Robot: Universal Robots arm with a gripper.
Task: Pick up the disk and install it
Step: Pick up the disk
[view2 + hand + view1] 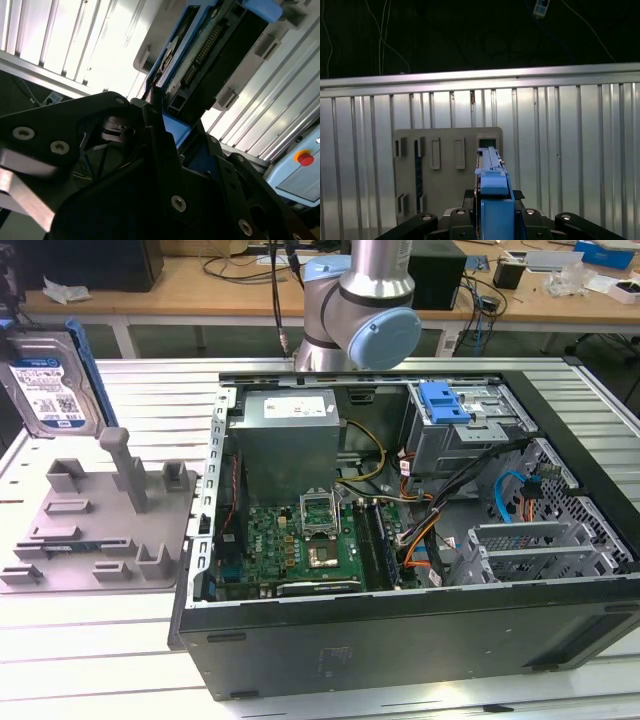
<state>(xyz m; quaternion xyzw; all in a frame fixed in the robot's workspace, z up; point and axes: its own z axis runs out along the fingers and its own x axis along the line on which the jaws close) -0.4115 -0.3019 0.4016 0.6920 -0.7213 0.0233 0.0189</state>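
The disk [48, 386] hangs upright in the air at the exterior view's left, above the grey holder stand [100, 520]. It is silver with a blue-and-white label and a blue rail along its edge. In the first wrist view the disk [491, 172] is seen edge-on over the grey holder stand [445, 165], with my gripper [493, 199] shut on it. In the second wrist view my black fingers [159, 131] clamp the blue-railed end of the disk [215, 60], whose dark underside and connector face the camera.
The open computer case [400, 640] lies on the ribbed metal table [150, 380], with a grey power-supply box [290, 440], a motherboard [300, 540] and a metal drive cage topped by a blue latch [445, 405]. A red button [304, 158] shows on a box beside the table.
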